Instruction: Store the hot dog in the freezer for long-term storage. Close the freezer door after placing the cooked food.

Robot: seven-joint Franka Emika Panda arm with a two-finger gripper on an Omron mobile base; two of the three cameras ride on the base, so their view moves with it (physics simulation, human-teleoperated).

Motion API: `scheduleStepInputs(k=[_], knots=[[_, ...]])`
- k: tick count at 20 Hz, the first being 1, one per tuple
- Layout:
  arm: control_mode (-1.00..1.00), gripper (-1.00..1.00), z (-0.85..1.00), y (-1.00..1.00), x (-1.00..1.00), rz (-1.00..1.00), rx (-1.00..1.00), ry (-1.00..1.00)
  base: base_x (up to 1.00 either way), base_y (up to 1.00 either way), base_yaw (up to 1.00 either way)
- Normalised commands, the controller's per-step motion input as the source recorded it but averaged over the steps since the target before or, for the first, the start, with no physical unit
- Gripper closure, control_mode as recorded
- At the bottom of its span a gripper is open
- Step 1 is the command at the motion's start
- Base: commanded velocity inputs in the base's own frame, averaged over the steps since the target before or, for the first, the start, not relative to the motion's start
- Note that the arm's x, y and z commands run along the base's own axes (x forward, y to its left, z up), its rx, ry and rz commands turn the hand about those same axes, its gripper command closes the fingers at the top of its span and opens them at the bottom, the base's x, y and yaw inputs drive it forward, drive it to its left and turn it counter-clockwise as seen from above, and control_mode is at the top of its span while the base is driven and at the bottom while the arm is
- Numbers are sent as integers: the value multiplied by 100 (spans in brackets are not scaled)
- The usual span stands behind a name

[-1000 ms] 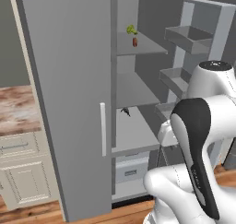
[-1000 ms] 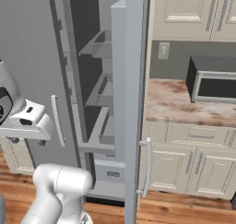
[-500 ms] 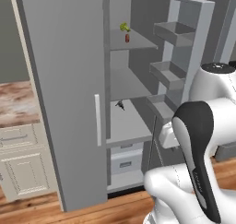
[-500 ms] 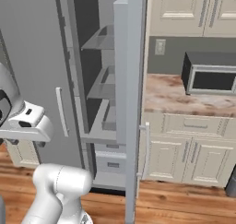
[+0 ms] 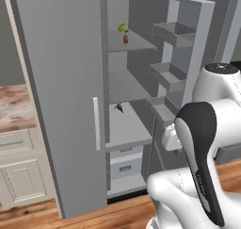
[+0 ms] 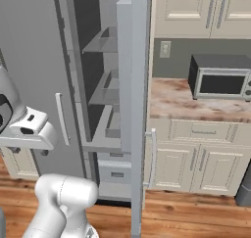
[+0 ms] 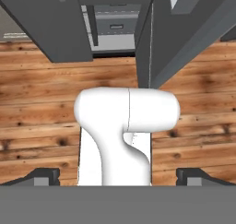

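The freezer (image 5: 127,129) stands open, its flat grey shelves in sight. On its upper shelf sits the hot dog (image 5: 125,38), small and reddish-brown, right beside a green leafy item (image 5: 122,28). The freezer door (image 5: 190,58) is swung wide to the right, inner bins (image 5: 173,33) facing the compartment; in the right base view it shows edge-on (image 6: 139,109). My gripper (image 7: 119,176) points down at the wooden floor in front of the fridge, open, nothing between its fingertips (image 7: 44,174). The hand (image 5: 170,138) hangs low, well below the hot dog's shelf.
The plain grey door (image 5: 56,82) with its white handle (image 5: 95,123) is closed on the left. A small dark object (image 5: 118,108) lies on the lower shelf. Pale drawers (image 5: 124,164) fill the bottom. Cream cabinets and a counter with a microwave (image 6: 220,80) stand right of the fridge.
The whole scene has slid left in both base views, so the base has moved. The arm's pose is unchanged and the jaws stay open.
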Motion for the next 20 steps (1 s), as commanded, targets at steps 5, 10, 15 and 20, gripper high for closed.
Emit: scheduleStepInputs(k=[5,10,15,20], knots=[[100,-100,0,0,0,0,0,0,-11,-3,0],[100,-100,0,0,0,0,0,0,0,0,0],[100,-100,0,0,0,0,0,0,0,0,0],[100,-100,0,0,0,0,0,0,0,0,0]])
